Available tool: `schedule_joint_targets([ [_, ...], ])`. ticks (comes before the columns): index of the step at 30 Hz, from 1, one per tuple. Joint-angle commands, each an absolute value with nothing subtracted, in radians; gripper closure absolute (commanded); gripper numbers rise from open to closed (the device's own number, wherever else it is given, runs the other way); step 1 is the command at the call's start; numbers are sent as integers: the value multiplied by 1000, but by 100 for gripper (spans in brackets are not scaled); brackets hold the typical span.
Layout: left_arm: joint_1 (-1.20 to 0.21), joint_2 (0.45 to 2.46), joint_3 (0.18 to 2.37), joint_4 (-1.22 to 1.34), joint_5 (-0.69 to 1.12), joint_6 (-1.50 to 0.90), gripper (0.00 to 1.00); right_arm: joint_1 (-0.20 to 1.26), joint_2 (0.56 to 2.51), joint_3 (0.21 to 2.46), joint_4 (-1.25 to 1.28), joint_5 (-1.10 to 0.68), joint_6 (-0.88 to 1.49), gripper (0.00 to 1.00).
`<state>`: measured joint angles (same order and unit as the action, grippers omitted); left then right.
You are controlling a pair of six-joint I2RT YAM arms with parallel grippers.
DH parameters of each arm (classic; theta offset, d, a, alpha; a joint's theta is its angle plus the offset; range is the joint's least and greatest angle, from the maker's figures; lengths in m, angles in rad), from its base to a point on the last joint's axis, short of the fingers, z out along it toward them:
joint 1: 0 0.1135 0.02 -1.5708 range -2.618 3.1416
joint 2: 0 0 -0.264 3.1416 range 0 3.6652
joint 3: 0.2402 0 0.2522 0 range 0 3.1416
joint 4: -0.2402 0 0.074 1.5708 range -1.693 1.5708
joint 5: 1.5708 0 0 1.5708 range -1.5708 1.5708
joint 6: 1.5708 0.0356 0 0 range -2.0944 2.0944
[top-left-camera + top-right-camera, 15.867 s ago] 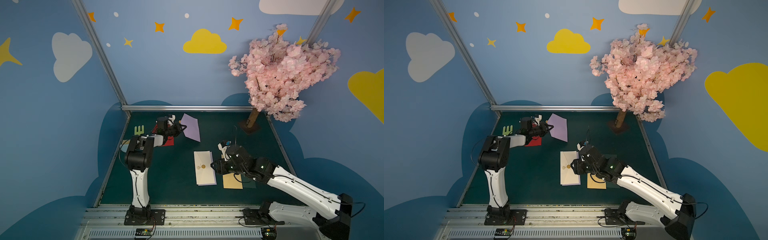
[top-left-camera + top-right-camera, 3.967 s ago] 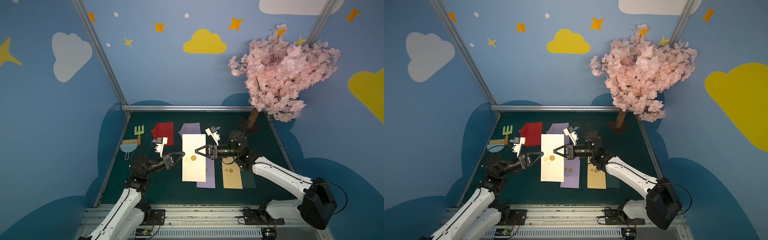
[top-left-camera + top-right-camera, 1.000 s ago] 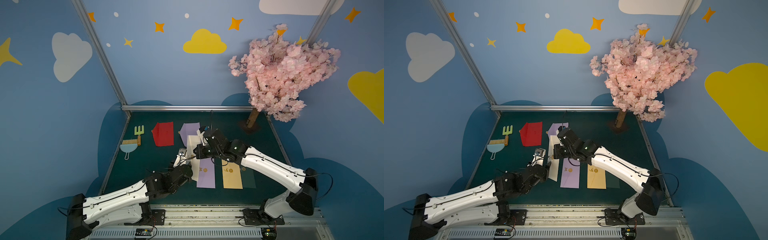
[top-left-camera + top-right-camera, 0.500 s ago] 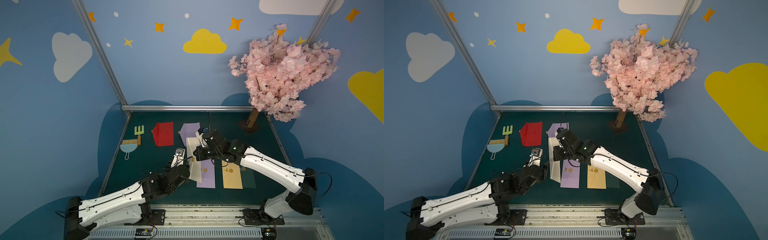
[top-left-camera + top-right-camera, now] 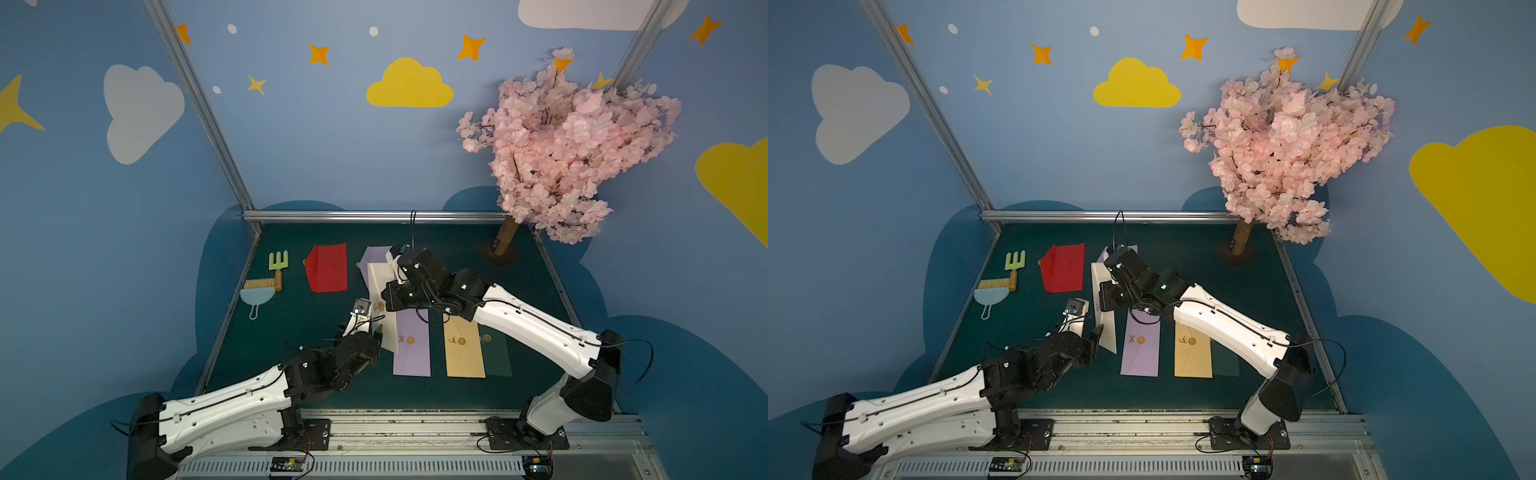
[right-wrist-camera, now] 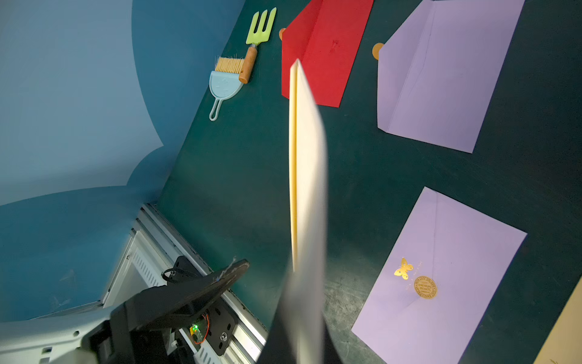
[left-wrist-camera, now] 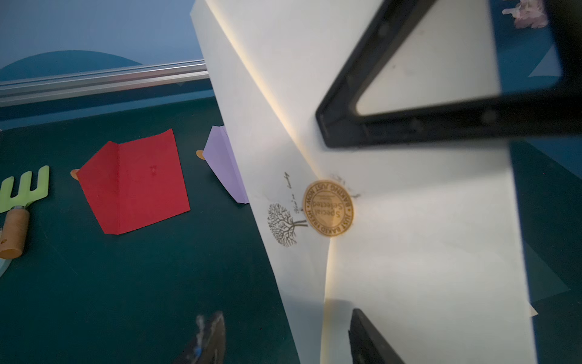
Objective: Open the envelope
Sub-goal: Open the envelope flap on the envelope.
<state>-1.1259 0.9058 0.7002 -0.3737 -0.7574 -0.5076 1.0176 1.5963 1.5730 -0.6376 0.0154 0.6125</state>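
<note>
Standing at the front of the table (image 5: 282,324) with the far rail (image 5: 374,216) as twelve o'clock, I see the cream envelope (image 5: 388,332) held up a little left of centre. It is turned on edge, so both top views show it as a narrow pale strip running from twelve to six. Four seconds ago it was spread flat to the camera between the two arms, and earlier yet it lay on the table (with the left arm away at ten o'clock by the red envelope (image 5: 328,268)). The right hand (image 5: 386,298) comes in from three o'clock and is clamped tight on the envelope about halfway along; its black finger (image 7: 409,104) lies across the paper in the left wrist view. The left hand (image 7: 286,329) sits at the strip's six o'clock end with its fingers (image 7: 211,338) spread wide, one on each side of the paper and neither visibly pressing it, so it holds nothing. It has barely shifted in the last second. The gold seal (image 7: 328,208) still covers the flap's point, next to a small printed tree (image 7: 282,225). At the envelope's four o'clock lie a sealed lilac envelope (image 5: 411,345) and, beyond it, a tan envelope (image 5: 463,349). An opened lilac envelope (image 5: 374,254) shows at its twelve o'clock end.
</note>
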Motion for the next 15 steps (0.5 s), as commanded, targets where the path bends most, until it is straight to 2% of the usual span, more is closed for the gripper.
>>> schedule_joint_targets([
  [1, -1126, 916, 721, -421, -803, -551, 37, 1030, 1603, 1615, -660, 27, 616, 100],
  [15, -1126, 935, 766, -518, -897, -634, 36, 1074, 1640, 1678, -689, 38, 625, 100],
])
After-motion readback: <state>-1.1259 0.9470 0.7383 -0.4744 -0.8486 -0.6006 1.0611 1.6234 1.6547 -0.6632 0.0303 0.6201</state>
